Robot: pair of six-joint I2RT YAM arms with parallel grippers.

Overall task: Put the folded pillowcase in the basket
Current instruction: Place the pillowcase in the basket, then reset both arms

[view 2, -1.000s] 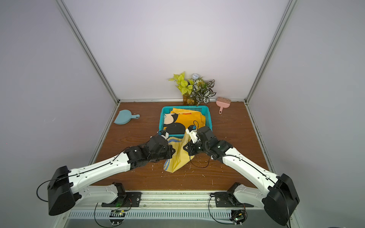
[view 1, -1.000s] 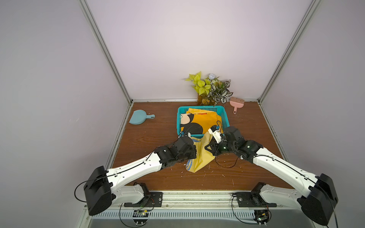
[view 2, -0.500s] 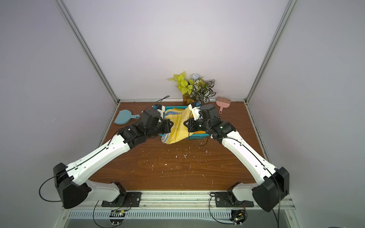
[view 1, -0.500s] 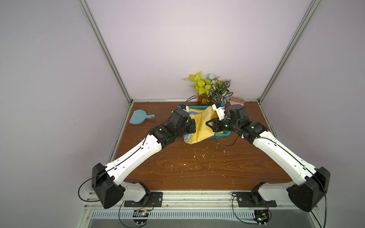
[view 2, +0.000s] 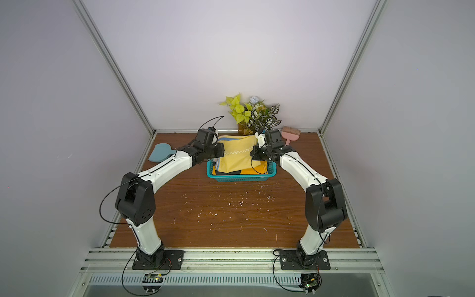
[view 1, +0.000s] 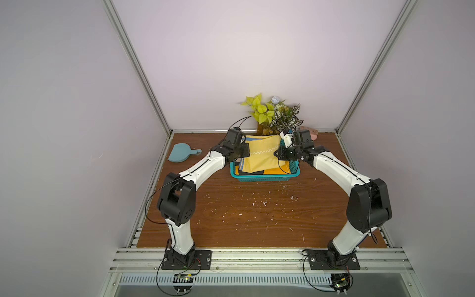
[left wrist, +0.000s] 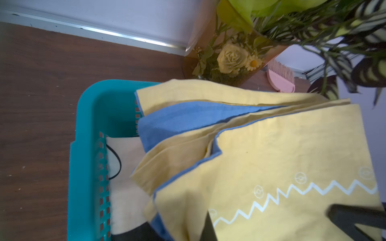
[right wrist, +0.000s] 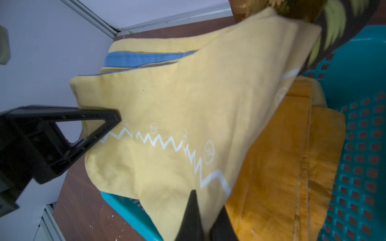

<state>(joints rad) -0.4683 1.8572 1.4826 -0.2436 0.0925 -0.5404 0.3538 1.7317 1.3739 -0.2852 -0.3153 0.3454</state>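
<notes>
The folded pillowcase is pale yellow with a white zigzag line and blue inner layers. It hangs stretched between my two grippers, just above the teal basket at the far middle of the table. Its near edge droops into the basket. My left gripper is shut on the pillowcase's left edge, and its finger shows in the right wrist view. My right gripper is shut on the right edge; in its wrist view both fingers pinch the cloth. In the left wrist view the pillowcase covers most of the basket.
An orange cloth with black print lies in the basket under the pillowcase. A potted plant stands right behind the basket against the back wall. A pink brush lies to its right, a blue dustpan at far left. White crumbs dot the table.
Both arms have carried the pillowcase from the table's middle away to the far side. It now hangs spread out over the basket instead of bunched in front of it.
</notes>
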